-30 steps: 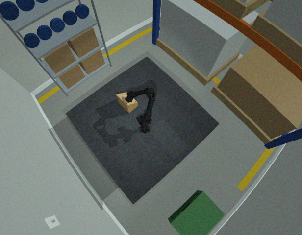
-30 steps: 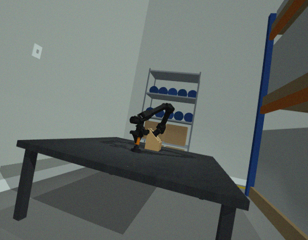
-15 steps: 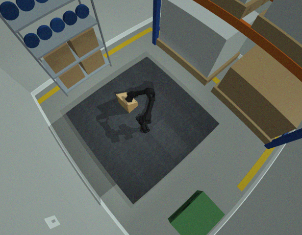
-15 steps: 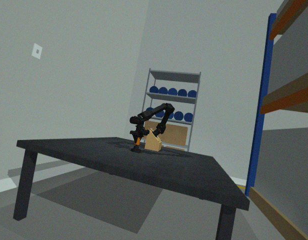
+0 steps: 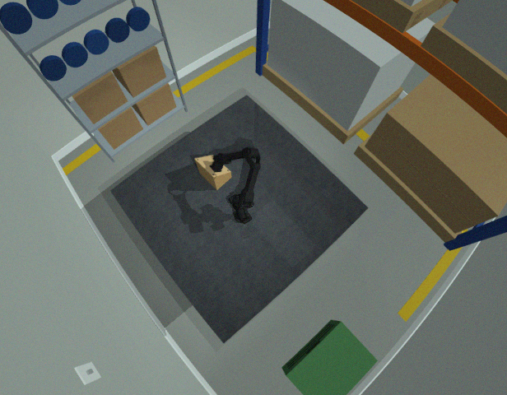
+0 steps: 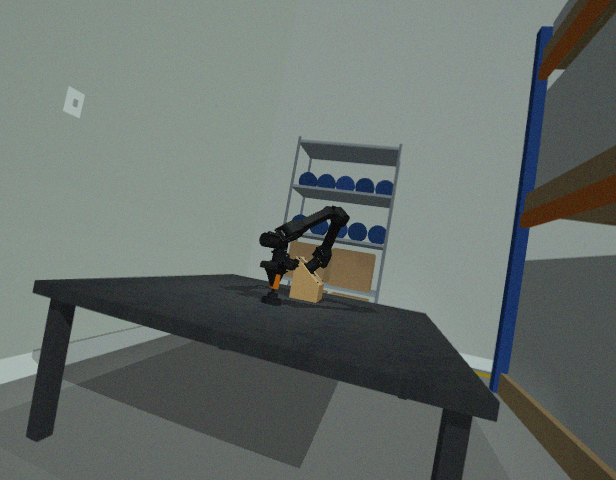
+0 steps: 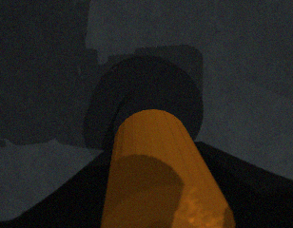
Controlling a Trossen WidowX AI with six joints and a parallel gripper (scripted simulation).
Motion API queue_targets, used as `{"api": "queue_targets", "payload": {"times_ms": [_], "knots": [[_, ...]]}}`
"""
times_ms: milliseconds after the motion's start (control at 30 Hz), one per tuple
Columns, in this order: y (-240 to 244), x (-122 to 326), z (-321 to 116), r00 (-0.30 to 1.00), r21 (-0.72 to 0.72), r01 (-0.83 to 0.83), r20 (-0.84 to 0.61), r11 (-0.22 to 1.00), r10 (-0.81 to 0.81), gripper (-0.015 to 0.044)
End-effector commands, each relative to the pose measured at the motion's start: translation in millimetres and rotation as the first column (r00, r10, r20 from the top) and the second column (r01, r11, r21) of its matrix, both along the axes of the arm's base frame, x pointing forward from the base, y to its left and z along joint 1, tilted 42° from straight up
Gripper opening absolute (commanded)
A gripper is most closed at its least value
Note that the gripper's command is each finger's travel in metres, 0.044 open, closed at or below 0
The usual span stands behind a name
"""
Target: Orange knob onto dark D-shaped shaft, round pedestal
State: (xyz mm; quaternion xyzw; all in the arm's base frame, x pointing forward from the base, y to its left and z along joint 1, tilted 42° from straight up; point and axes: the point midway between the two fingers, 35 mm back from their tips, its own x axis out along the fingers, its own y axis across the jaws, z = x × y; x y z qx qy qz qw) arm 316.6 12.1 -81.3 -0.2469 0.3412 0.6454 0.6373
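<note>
The orange knob [image 6: 276,282] [image 7: 153,176] is a smooth cylinder gripped between the dark fingers. My gripper [image 6: 274,278] is shut on the knob and points down over the pedestal. The dark round pedestal [image 6: 271,300] [image 7: 146,73] stands on the table below the knob. In the exterior view, a dark gap with what looks like the shaft shows between the knob's lower end and the pedestal's base. In the wrist view the knob's far end overlaps the pedestal disc and covers its middle. Whether the shaft's tip is in the hole is hidden. In the top view the arm hides the knob.
A light wooden block [image 5: 217,180] [image 6: 305,287] with a sloping top stands beside the arm's base, close to the pedestal. The dark table top [image 5: 287,255] [image 6: 298,330] carries shadows. Shelves, racks and a green box [image 5: 332,361] stand beyond the table.
</note>
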Motion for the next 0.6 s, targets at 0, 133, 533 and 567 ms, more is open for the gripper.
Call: {"api": "queue_targets", "payload": {"times_ms": [0,133,533,567], "knots": [[-1.1,1.4,1.3,0.995,0.004,-0.073,0.067,0.997,0.072,0.0000],[-0.2,1.1,-0.5,0.983,0.004,-0.136,0.122,0.991,0.134,0.0000],[2.2,0.2,-2.6,0.983,0.004,-0.136,0.122,0.991,0.134,0.0000],[1.7,0.3,-2.1,0.983,0.004,-0.136,0.122,0.991,0.134,0.0000]]}}
